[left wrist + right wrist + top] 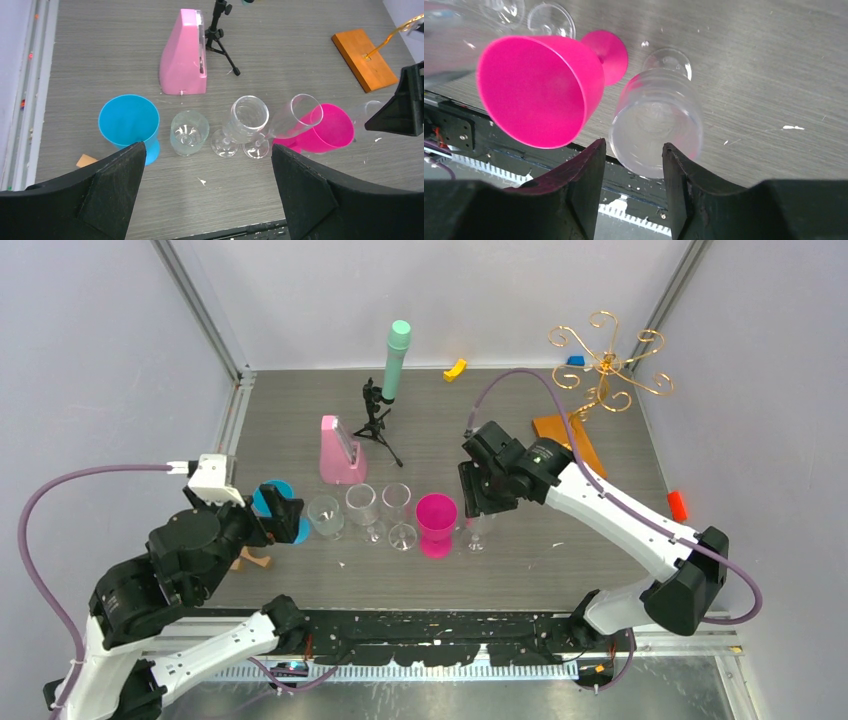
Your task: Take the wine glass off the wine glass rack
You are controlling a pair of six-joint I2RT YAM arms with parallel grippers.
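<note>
Surface [500,400]: grey, wood-grained.
Wine glass rack [605,365]: stands at your far right corner.
Your left jaws: spread wide, empty.
Your right jaws: partly parted over the glass, gripping nothing.
Pink goblet [539,90]: just beside the glass.
Wine glass [656,120]: upright on the surface, off the rack.

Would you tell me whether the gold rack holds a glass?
Empty: the wine glass rack has bare arms; the wine glass stands on the table.
</note>
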